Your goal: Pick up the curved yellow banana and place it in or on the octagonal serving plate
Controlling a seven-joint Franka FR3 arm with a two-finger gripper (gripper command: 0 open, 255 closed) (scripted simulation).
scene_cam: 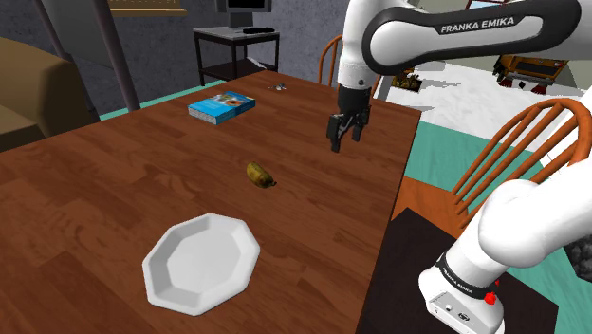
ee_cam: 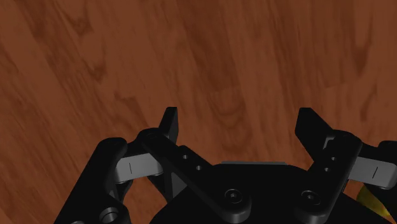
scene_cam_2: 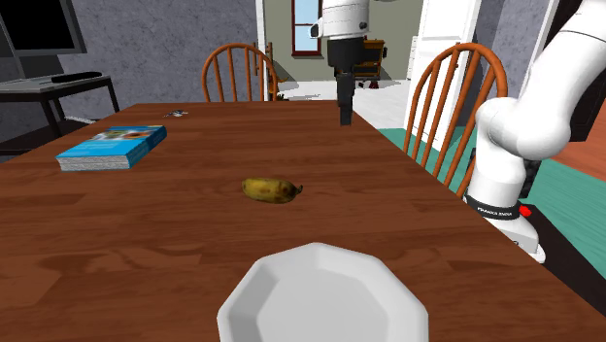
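The gripper (scene_cam: 343, 133) hangs over the bare wooden table (scene_cam: 95, 180) with its two black fingers (ee_cam: 168, 124) spread wide and nothing between them; under them the wrist view has plain wood grain. The banana (scene_cam: 260, 175) lies flat on the table, below the fingertips and well off to one side, roughly between them and the white octagonal plate (scene_cam: 201, 263), which sits farther the same way. A yellow sliver (ee_cam: 374, 205) past the base of one finger may be its edge, though that is hard to tell.

It looks short, stubby and brown-flecked, so probably light, with a smooth rounded skin that could roll or slip and ripe flesh that bruises under hard pressure. The best hold seems to be across its thick middle, fingers straddling the narrow width, away from the dark stem tip (scene_cam_2: 296, 189), closing gently.
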